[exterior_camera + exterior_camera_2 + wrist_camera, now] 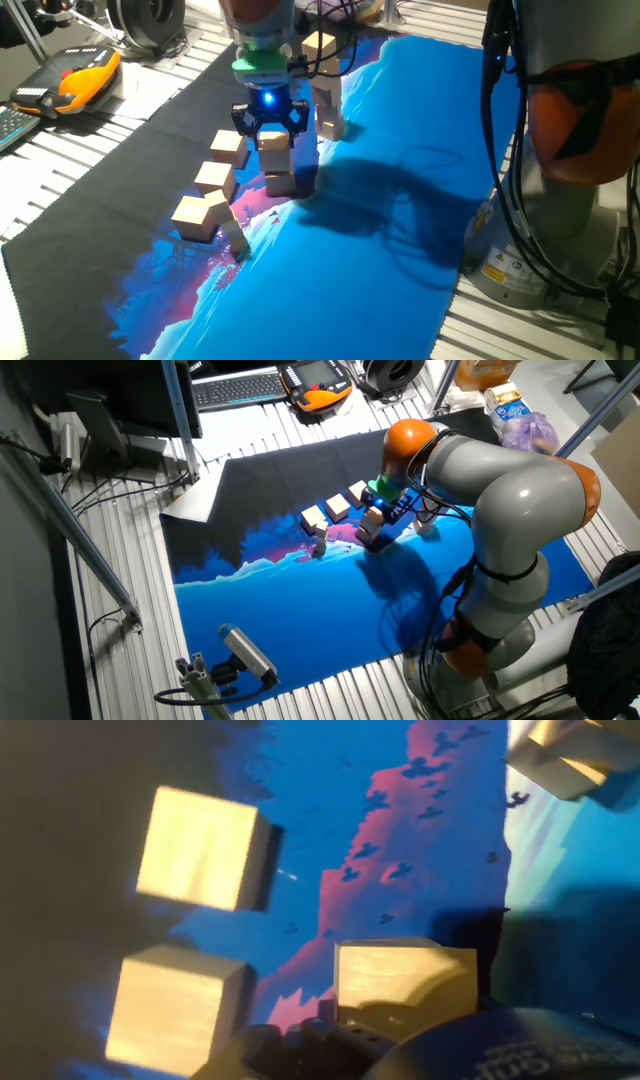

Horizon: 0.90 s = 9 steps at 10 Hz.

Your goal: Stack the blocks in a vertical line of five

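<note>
While its black fingers close narrowly around one wooden cube, the gripper point(270, 122) sits in the upper middle of one fixed view, a blue light glowing just above the fingers. The held block point(273, 141) is clamped between them, and directly beneath it another block point(281, 181) rests on the mat, the two forming a short column. Whether the upper one touches the lower cannot be told from this view. In the hand view the gripped block point(403, 978) fills the lower centre, partly covered by the dark gripper body at the bottom edge.

Left of the gripper in one fixed view, three loose blocks run in a diagonal toward the lower left: the nearest point(228, 147), a middle one point(215, 179) and the lowest point(198, 218), which stands just beside a small tilted block point(236, 238). Right of the gripper, a second stack of blocks point(326, 98) rises near the top of the frame.

All of this lies on a blue, pink and black mat point(380, 250) spread over the slatted table point(90, 120). An orange-and-black handheld device point(70, 82) lies at the upper left. The robot's grey and orange arm point(500, 500) fills the right of the other fixed view.
</note>
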### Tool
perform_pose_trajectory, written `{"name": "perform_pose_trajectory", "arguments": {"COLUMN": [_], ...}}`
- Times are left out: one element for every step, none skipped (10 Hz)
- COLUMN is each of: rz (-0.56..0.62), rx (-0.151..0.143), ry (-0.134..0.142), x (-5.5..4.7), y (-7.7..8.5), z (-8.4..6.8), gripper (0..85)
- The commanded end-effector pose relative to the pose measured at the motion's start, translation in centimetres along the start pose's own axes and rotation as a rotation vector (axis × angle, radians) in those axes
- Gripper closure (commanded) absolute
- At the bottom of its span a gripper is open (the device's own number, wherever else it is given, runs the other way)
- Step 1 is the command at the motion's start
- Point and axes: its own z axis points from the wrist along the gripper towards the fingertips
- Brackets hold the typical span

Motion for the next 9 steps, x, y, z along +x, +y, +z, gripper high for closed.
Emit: {"name": "perform_pose_trajectory", "arguments": {"rz": [0.402,0.387,0.378,0.364,0.353,0.344,0.329,0.307,0.280], "rx": [0.007,0.017,0.022,0.028,0.036,0.040,0.048,0.052,0.061], "ry": [-0.015,-0.014,-0.008,-0.009,-0.011,-0.009,-0.013,-0.014,-0.012], "x": [0.04,0.13,0.20,0.35,0.52,0.66,0.72,0.70,0.70], "y": [-0.08,-0.08,-0.06,-0.02,0.02,0.05,0.07,0.07,0.08], "z": [0.06,0.10,0.08,0.02,-0.05,-0.08,-0.04,0.08,0.19], "gripper": [85.0,85.0,85.0,85.0,85.0,85.0,85.0,85.0,85.0]}}
